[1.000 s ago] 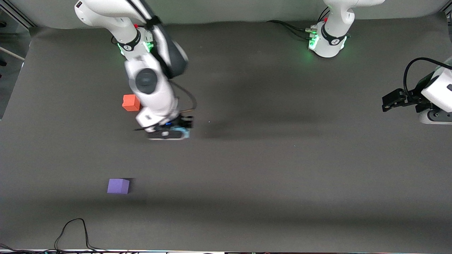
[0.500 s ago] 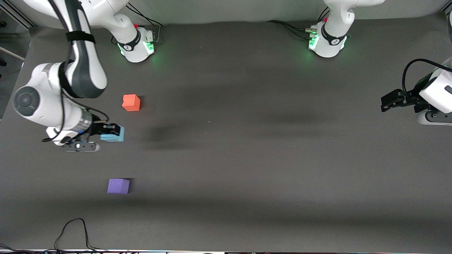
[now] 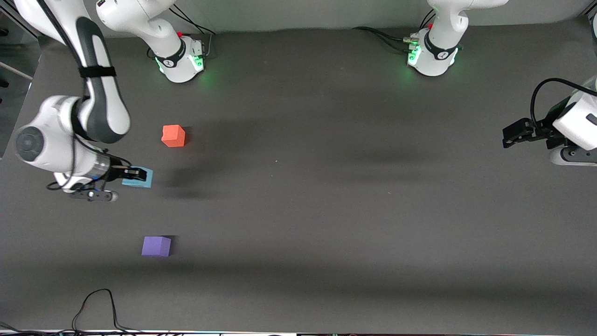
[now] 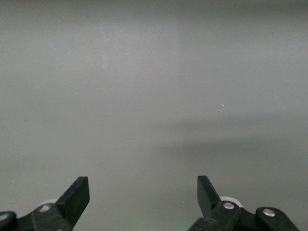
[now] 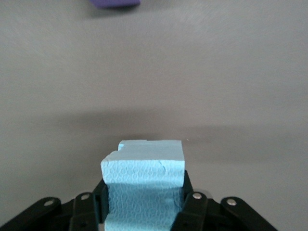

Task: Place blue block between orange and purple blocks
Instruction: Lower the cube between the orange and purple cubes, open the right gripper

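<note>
My right gripper is shut on the sky-blue block and holds it above the mat, over the stretch between the other two cubes. In the right wrist view the blue block sits clamped between the black fingers. The orange-red block lies on the mat farther from the front camera. The purple block lies nearer the front camera; its edge shows in the right wrist view. My left gripper is open and empty at the left arm's end of the table, waiting.
The grey mat covers the table. Both arm bases stand along the mat's edge farthest from the front camera. A black cable loops at the edge nearest the front camera. The left wrist view shows only bare mat.
My right arm has swung toward its own end of the table with the blue block, carrying it from beside the orange block to over the gap between orange and purple. The left arm stays put.
</note>
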Motion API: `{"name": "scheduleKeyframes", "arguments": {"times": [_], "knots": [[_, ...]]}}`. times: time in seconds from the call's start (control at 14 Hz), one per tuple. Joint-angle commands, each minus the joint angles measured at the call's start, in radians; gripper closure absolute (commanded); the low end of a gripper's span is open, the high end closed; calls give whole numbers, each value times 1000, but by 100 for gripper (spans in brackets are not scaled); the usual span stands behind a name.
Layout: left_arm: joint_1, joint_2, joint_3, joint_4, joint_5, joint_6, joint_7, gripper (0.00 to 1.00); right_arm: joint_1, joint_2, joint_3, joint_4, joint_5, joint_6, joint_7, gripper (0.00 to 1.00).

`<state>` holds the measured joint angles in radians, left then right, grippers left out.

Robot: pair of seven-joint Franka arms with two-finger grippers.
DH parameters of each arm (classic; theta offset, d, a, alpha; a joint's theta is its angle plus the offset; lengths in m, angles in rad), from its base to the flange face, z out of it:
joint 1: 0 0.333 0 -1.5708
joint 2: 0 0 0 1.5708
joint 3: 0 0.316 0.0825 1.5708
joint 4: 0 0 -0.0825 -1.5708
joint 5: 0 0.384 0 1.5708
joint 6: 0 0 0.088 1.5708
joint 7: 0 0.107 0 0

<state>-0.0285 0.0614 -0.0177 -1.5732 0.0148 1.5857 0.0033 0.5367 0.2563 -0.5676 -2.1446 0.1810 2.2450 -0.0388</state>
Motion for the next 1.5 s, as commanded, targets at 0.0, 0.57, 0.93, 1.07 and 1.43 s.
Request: {"name": "scheduleKeyframes", "arguments": {"times": [0.0,0.57,0.93,1.07,1.43], "knots": [[-10,-11,10,-11,-7,7,12,0,-49,33,83,-61,20,116,-26,84],[-10,-11,10,-13,-7,10,10,0,-53,129,109,-97,86,255,-75,82],[-10,-11,10,-13,-16,11,9,0,-52,121,120,-97,92,252,-75,77],[-10,-11,10,-13,-18,11,9,0,-52,118,133,-95,104,254,-75,76],[-10,-11,10,-13,-18,11,9,0,-67,115,135,-87,109,251,-73,0]]}}
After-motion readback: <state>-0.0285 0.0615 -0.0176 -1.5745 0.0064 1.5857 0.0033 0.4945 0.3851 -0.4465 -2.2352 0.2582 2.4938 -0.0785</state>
